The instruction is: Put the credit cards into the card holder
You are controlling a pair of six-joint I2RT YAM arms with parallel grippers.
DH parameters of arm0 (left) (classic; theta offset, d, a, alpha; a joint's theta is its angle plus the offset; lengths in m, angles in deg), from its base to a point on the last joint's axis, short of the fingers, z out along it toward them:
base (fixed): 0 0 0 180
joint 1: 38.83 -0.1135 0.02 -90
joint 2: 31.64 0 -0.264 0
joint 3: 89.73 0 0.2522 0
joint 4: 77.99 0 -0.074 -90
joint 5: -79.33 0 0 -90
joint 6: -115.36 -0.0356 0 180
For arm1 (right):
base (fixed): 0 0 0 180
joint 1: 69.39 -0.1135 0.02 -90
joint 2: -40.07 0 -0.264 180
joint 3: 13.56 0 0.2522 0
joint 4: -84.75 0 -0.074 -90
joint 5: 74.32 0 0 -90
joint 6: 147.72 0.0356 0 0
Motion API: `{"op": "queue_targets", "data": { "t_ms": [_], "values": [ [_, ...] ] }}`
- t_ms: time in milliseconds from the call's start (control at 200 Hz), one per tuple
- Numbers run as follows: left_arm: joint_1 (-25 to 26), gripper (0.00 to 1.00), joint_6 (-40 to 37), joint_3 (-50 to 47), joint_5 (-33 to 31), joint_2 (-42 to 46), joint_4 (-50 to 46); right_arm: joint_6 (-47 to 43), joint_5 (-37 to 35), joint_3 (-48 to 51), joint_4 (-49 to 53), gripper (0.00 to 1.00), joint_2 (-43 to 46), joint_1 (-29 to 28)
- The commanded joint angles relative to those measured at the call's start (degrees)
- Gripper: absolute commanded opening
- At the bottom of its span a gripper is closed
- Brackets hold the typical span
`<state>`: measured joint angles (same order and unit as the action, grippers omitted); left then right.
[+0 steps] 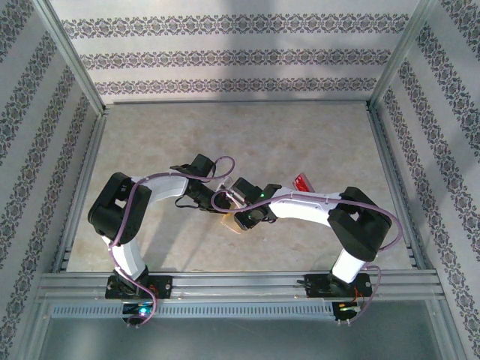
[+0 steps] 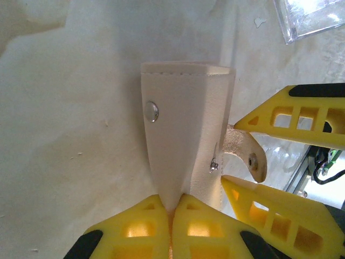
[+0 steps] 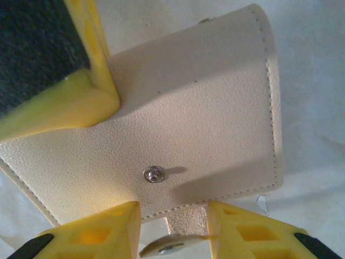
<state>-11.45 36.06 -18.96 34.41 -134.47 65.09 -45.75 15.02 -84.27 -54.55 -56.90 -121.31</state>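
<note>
At the middle of the surface (image 1: 150,142), the left jaws clamp an edge of the folded card holder (image 2: 183,124); the right jaws stand part open astride its loose snap tab (image 2: 250,156). The red card (image 1: 302,182) and a clear card (image 2: 312,16) lie outside, none apparently stowed.

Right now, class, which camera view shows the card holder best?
Right wrist: the card holder shows its broad face and snap stud. Left wrist sees it narrowed, pinched by the left end effector. Top external catches a small tan sliver.
</note>
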Motion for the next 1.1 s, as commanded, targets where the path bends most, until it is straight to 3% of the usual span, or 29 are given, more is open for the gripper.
{"op": "queue_targets", "data": {
  "t_ms": [0,255,570,640,755,830,1094],
  "values": [
    [0.7,0.06,-1.2,0.3,-1.3,-1.4,-2.2,-0.5,-1.9,-0.6,1.7,0.36,-0.1,-0.6],
    [0.8,0.06,-1.3,0.2,-1.4,-1.2,-2.2,0.6,0.6,-0.2,1.3,0.41,2.8,-0.5],
    [0.7,0.06,-1.1,0.3,-1.3,-1.1,-2.2,10.6,3.4,11.1,-4.5,0.49,20.7,1.3],
    [0.8,0.06,-1.0,0.2,-1.3,-1.2,-2.2,14.2,5.3,14.2,-7.0,0.43,22.4,2.5],
    [0.7,0.06,-0.9,0.4,-1.1,-1.4,-2.1,17.9,6.9,17.6,-8.7,0.17,22.3,4.6],
    [0.7,0.06,-0.9,0.4,-1.1,-1.4,-2.1,19.4,9.1,19.3,-12.3,0.07,21.2,5.3],
    [0.8,0.06,-1.0,0.6,-1.2,-1.5,-2.3,18.8,13.1,16.9,-19.5,0.04,14.5,5.3]
  ]
}}
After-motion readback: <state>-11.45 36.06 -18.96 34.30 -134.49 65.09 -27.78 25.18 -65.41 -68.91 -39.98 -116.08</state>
